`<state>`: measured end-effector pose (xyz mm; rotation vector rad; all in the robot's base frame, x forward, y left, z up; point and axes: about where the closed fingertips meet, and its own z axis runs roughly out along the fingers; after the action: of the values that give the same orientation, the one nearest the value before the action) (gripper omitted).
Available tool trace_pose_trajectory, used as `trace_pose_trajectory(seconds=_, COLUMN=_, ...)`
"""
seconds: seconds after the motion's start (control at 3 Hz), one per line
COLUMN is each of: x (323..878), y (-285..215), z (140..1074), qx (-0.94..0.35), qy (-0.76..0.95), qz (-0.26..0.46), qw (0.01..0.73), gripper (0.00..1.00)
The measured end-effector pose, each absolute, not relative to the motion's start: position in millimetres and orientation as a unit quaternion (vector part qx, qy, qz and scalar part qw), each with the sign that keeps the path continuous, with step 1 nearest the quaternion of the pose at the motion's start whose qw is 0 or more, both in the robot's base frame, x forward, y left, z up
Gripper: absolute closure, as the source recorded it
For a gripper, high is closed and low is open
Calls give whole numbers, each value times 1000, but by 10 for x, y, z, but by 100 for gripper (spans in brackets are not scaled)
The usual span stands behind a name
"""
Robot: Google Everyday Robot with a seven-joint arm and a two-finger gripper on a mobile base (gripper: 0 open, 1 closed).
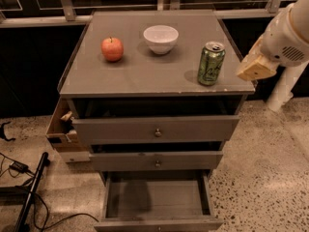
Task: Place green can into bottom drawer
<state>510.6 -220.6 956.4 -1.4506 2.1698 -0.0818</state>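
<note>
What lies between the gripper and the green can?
Only bare cabinet top, in camera view, separates the green can from the gripper at its edge.

The grey cabinet top (145,74) carries three things, with the gripper (253,69) hanging just off one of its front corners. The green can (211,63) stands upright nearest the gripper. The white bowl (161,38) sits farther away toward the back, and the red apple (112,49) is farthest.

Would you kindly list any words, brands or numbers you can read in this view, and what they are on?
On the green can: dark print, too blurred to read.
Nothing else bears text: not the gripper right of the can, nor the open bottom drawer.
</note>
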Motion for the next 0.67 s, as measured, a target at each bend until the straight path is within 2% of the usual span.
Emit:
trace_pose_trajectory(seconds=0.33, x=5743, y=-2342, z=9411, qx=-475, qy=811, qz=-29, qw=341, gripper=100)
trace_pose_trajectory(seconds=0.67, x=5807, y=-2327, z=9497, qx=-472, qy=805, qz=-39, qw=357, gripper=100)
